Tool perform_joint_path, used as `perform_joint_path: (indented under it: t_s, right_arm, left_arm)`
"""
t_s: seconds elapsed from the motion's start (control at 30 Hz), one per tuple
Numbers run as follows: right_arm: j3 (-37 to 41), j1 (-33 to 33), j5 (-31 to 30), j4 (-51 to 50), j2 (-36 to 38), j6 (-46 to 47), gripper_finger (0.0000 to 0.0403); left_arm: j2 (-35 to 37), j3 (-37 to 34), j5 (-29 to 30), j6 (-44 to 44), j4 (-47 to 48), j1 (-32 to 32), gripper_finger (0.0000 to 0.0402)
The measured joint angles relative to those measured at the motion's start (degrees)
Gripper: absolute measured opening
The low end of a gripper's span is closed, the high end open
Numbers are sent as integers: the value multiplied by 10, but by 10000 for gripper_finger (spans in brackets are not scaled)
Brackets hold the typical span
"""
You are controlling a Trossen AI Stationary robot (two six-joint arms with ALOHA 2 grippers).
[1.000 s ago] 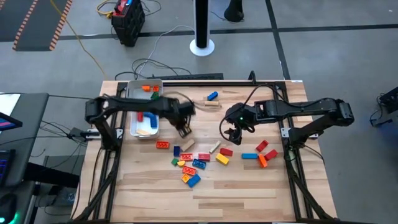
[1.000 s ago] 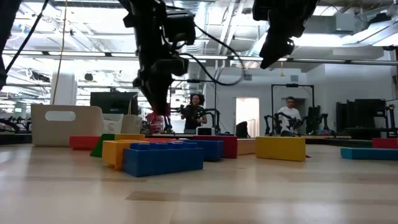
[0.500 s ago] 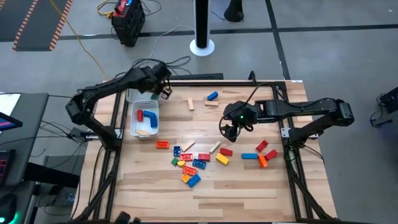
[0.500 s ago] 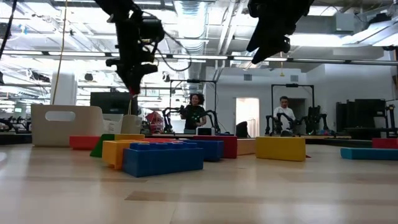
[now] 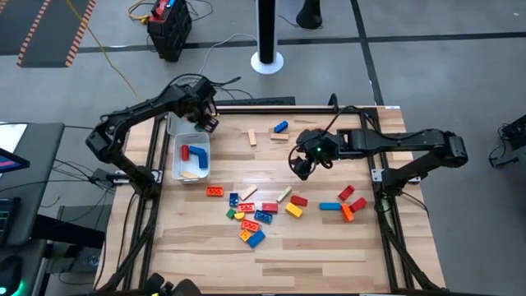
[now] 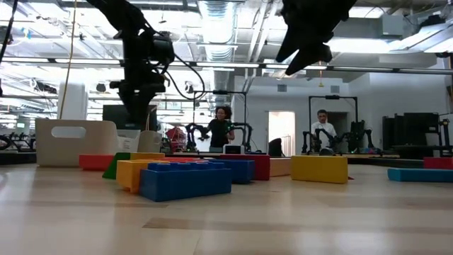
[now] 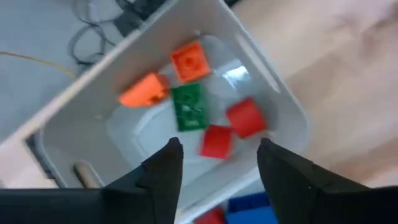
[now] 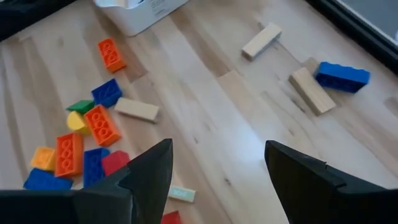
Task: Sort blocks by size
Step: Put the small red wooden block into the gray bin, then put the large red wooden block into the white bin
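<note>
The left gripper (image 5: 207, 115) hangs above the far white tray (image 7: 283, 102) at the table's back left, its fingers (image 7: 163, 171) spread with nothing between them; inside that tray lie short square blocks (image 7: 190, 61), two orange, one green and two red. Just nearer than that tray, a second white tray (image 5: 175, 164) holds longer bars, one red (image 5: 186, 153), two blue and one pale tan. To the right of the trays, the main scatter of blocks (image 5: 253, 215) lies on the wooden table (image 5: 329, 247): small studded plastic bricks and plain blocks in red, blue, orange, yellow, green and tan. Beyond the scatter sit two tan bars (image 8: 262, 40) and a blue brick (image 8: 342, 76). The right gripper (image 5: 301, 165) hovers over bare wood right of the trays, fingers wide and empty. Farther right lies a small cluster of red, orange and blue bars (image 5: 347, 202).
</note>
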State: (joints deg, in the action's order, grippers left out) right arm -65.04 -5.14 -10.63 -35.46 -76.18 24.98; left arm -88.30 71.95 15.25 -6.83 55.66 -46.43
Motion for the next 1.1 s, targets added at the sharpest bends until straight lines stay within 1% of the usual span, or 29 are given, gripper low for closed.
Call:
perform_joint_path:
  t_s: [0.07,0.13,0.17,0.23,0.33,0.5,0.67,0.7,0.77,0.9,1.0,1.1]
  right_arm:
    - [0,-14,1,-3,0,-10,282]
    - [0,-29,12,-2,0,-25,282]
    - [0,-37,16,-1,0,-32,282]
    - [0,-53,25,2,0,-42,282]
    - [0,-79,41,1,0,-52,282]
    - [0,-120,85,2,-12,-99,282]
    - [-1,-163,169,30,-79,-165,282]
    - [-5,-169,180,27,-98,-173,282]
    - [-10,-177,184,23,-134,-184,282]
    - [-11,-183,183,-45,-169,-185,281]
    - [-11,-168,179,-128,-164,-185,281]
    - [-11,-154,168,-215,-147,-186,281]
  left_arm:
    - [1,0,-45,4,-2,2,203]
    - [2,0,-95,14,-10,17,205]
    - [3,0,-112,19,-18,32,205]
    - [2,0,-120,28,-33,70,205]
    - [0,0,-120,30,-61,123,205]
    - [4,3,-103,-23,-97,193,205]
    - [38,7,-82,-68,-148,249,206]
    - [45,7,-75,-79,-152,256,206]
    - [60,7,-64,-98,-146,267,206]
    - [93,7,-63,-129,-102,288,206]
    - [114,7,-60,-149,-66,308,206]
    - [130,7,-39,-164,-48,329,206]
